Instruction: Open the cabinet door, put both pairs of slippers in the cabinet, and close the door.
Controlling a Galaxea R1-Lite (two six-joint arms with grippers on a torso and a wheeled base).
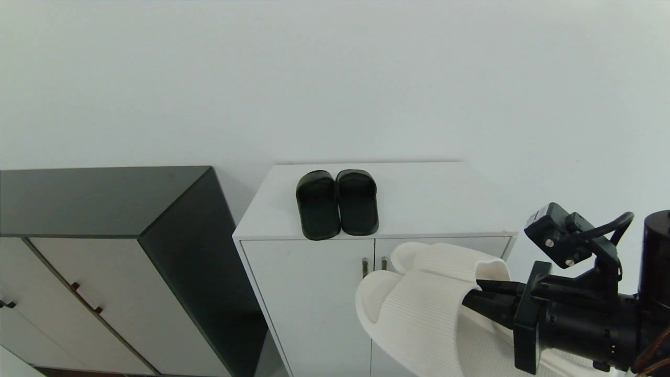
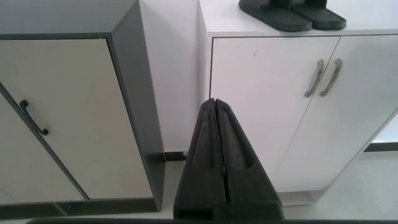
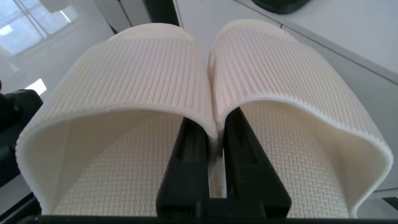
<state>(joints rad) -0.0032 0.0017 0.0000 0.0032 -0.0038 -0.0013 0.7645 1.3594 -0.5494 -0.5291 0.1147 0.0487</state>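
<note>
Right tool [image 3: 214, 149] clamped on white slippers [image 1: 419, 309] near closed cabinet door [image 1: 309, 293]; placing step stalled, left tool [image 2: 216, 143], pressed together, likely must pull handle [image 2: 314, 78] first

A plain white wall [image 1: 335, 78] is running behind a black-framed sideboard with beige doors [image 1: 131, 262], which is standing on pale glossy floor [image 2: 367, 186].

White cabinet [image 1: 309, 293]: both doors shut. Black slippers [image 1: 336, 203] side by side on top, nr front edge. White ribbed slippers [image 1: 419, 309] pinched in right gripper [image 1: 473, 296], before doors.
</note>
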